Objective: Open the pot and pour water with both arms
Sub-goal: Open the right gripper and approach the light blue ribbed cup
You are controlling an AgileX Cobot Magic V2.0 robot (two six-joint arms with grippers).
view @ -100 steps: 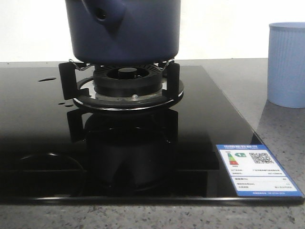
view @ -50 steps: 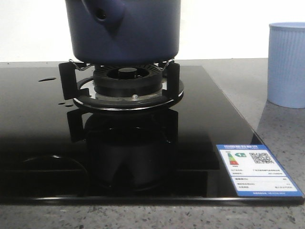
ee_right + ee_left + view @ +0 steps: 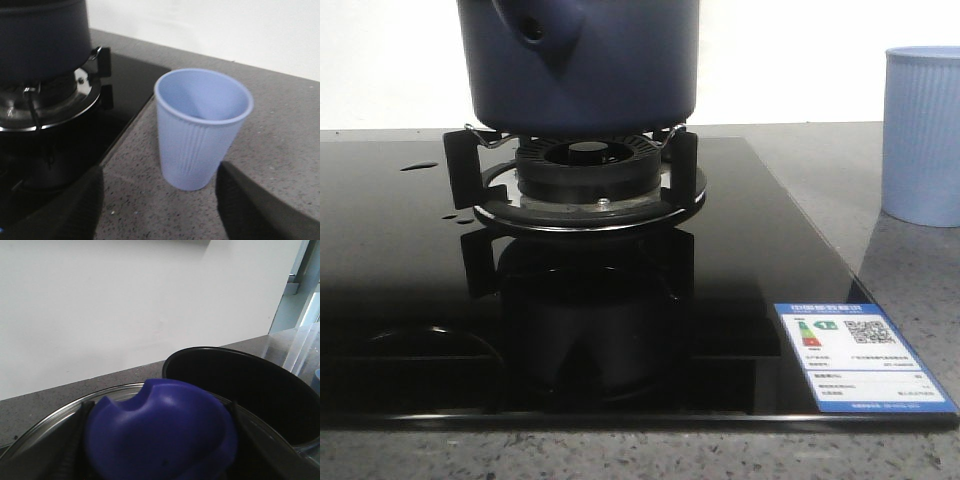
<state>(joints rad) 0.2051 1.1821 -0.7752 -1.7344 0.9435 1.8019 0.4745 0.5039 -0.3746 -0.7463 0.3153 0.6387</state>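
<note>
Pot (image 3: 578,62) sits on the burner stand (image 3: 575,178), top centre of the front view, its upper part cut by the frame edge; stubby handle mount w/ small hole faces fwd-left. Black glass hob (image 3: 410,280) fills the lower-left and centre, its right edge running diagonally down to the lower right, front edge near the bottom of the frame. Grey speckled counter (image 3: 910,270) beyond that edge is open room, broken only by the pale blue ribbed cup (image 3: 921,135) at the right edge, well apart from the pot. A few water drops on the glass at left.

Left wrist view: left gripper (image 3: 160,440) has a dark finger either side of a blue lid knob (image 3: 160,435), glass lid (image 3: 35,425) rim around it, so grasping the knob as far as can be seen; open black pot interior sits just behind, right of centre. Right wrist view: right gripper (image 3: 160,205) fingers stand wide apart, released, w/ the cup between and ahead of them, not touching; hob corner and burner at left.

Vs. 1 s ago in the front view: pot, cup, hob unchanged; only the faint curved reflection lower left on the glass looks shifted.

Label (image 3: 860,355) at the hob's lower-right corner: blue-bordered energy sticker w/ colour bars and QR code; text too small to read.
</note>
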